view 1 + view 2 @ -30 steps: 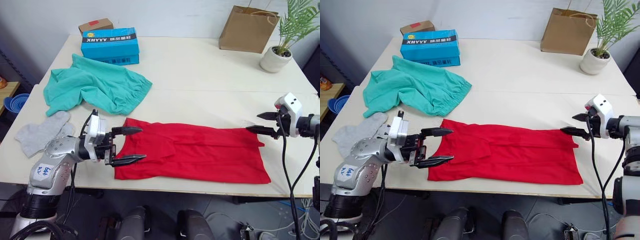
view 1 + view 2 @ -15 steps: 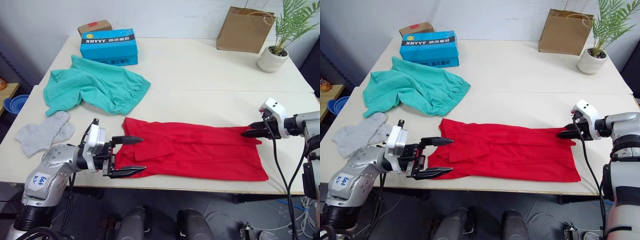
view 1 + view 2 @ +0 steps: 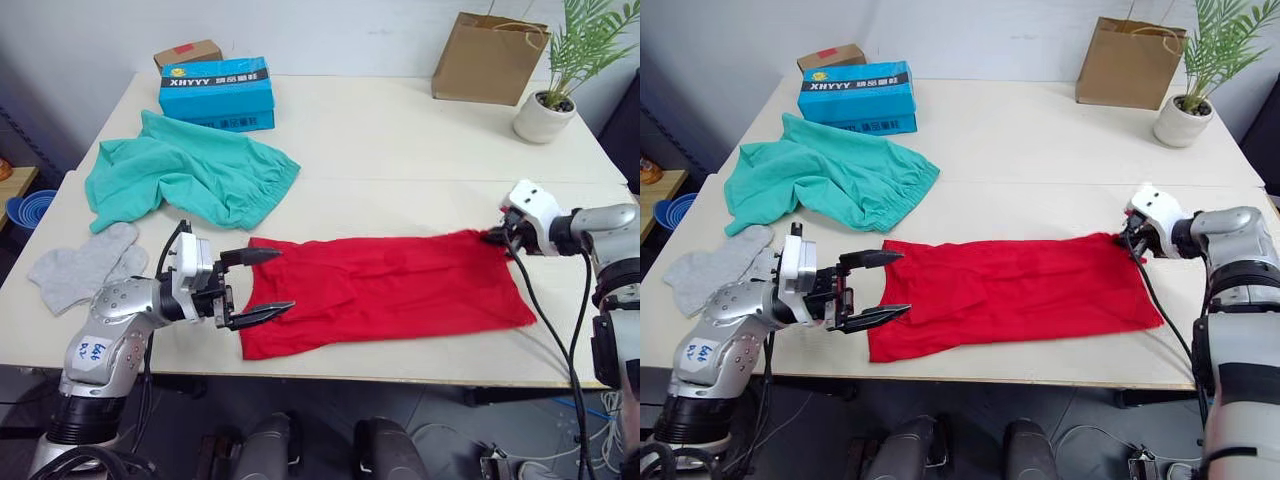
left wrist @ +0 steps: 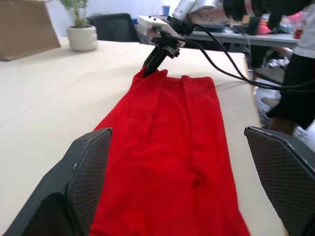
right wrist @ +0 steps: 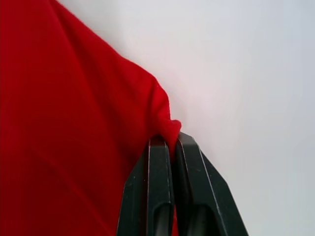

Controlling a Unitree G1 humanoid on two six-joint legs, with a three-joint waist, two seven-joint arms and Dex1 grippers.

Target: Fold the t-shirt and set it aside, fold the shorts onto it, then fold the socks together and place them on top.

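- The t-shirt (image 3: 385,290) lies as a long red strip along the near edge of the table (image 3: 420,140), its long axis running from 9 o'clock to 3 o'clock across the head view.
- The right gripper (image 5: 167,147) has its two fingers pressed together on a bunched corner of the t-shirt at the strip's far 3 o'clock end; the cloth puckers into a small point where they pinch.
- The left gripper (image 3: 258,285) sits at the 9 o'clock end with its fingers spread wide, both above the shirt's end, gripping nothing. From it, the shirt stretches away toward 3 o'clock, straight along its fingers in the left wrist view.
- So each arm owns one end: the left is the nearer to the free end, and I judge the next move needs it to close on that corner before any fold.
- The shorts (image 3: 185,175) lie crumpled at 11 o'clock from the shirt, and the socks (image 3: 85,265) lie near the table's 9 o'clock edge, well apart from both grippers.
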